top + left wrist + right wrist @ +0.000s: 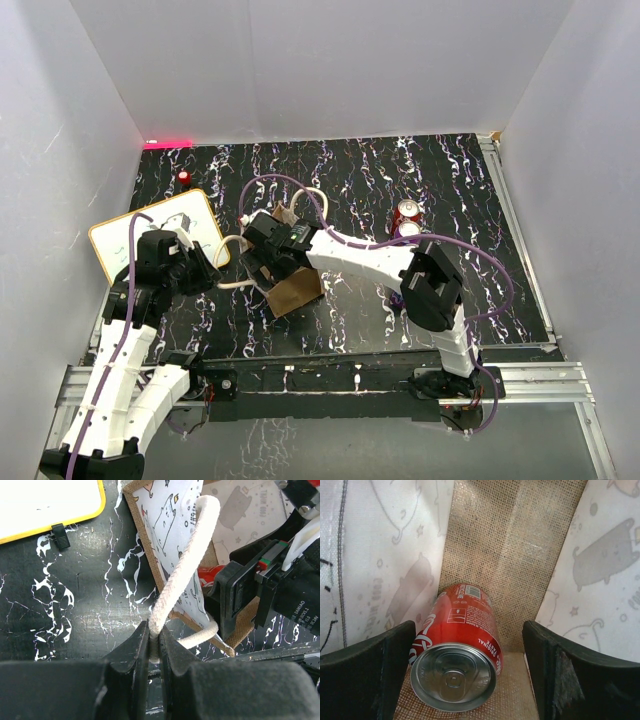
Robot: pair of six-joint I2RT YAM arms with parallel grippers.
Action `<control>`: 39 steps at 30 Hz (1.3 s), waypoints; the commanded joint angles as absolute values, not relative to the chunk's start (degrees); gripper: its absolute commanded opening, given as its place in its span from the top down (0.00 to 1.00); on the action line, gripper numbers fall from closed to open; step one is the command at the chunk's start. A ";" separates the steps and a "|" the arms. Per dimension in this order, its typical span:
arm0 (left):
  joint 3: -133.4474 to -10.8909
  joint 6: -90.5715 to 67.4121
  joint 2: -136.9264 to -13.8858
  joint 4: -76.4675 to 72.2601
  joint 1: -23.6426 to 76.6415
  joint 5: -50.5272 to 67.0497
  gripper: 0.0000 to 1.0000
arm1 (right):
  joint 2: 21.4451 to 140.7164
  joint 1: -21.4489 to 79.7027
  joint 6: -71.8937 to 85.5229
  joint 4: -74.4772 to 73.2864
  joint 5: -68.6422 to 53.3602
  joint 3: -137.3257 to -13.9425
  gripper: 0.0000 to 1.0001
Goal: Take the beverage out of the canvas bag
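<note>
Left gripper [154,647] is clamped on the cream handle [185,570] of the canvas bag [296,292], which sits mid-table [470,210]. I see the right gripper [469,630] inside the bag, jaws spread either side of the red can [452,680], which stands upright.

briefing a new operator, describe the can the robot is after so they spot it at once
On the black marbled table, find the tan canvas bag at the centre, between the two arms. A red cola can stands upright inside it, between the open fingers of the right gripper. Like it, the two other cans stand upright on the table to the right.
</note>
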State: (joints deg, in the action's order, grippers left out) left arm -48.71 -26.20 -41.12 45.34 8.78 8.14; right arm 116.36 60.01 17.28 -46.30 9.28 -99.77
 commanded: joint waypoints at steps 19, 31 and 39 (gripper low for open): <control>-48.36 -26.46 -41.72 45.34 8.43 7.37 1.00 | 118.84 60.38 17.87 -49.66 11.45 -101.20 0.43; -48.40 -26.48 -41.41 45.37 8.44 7.28 1.00 | 114.37 60.38 18.79 -43.90 13.78 -102.33 0.77; -48.42 -26.46 -41.23 45.32 8.42 7.31 1.00 | 108.16 58.77 22.08 -37.64 15.63 -97.22 0.92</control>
State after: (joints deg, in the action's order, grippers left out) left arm -48.64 -26.63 -41.65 45.32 8.78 8.01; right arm 116.09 59.83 19.79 -44.47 13.21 -98.78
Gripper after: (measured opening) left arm 0.094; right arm 0.671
